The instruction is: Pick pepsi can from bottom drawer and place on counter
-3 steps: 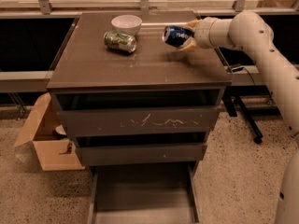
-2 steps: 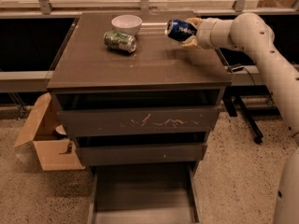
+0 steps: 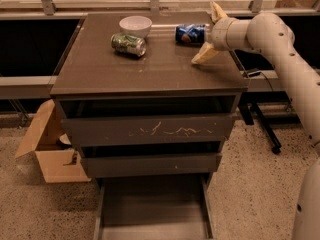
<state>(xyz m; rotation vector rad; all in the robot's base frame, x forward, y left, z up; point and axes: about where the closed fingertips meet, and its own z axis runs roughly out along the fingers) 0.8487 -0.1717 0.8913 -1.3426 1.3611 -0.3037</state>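
The pepsi can (image 3: 189,34), dark blue with a red-and-white patch, lies on its side at the back right of the counter (image 3: 150,71). My gripper (image 3: 204,33) is at the can's right end, open, with one finger (image 3: 216,11) pointing up behind the can and the other (image 3: 202,55) reaching down in front of it. The can sits between the spread fingers and neither one clasps it. The bottom drawer (image 3: 152,209) is pulled out at floor level and its visible floor is bare.
A green-and-silver can (image 3: 128,44) lies on its side at the counter's back left, in front of a white bowl (image 3: 135,25). The scratched-front drawer (image 3: 150,130) and the middle drawer are closed. An open cardboard box (image 3: 50,151) stands left; black stand legs (image 3: 260,121) right.
The gripper carried the can a little toward the counter's back, then opened: its fingers, shut on the can before, now stand wide apart around it.
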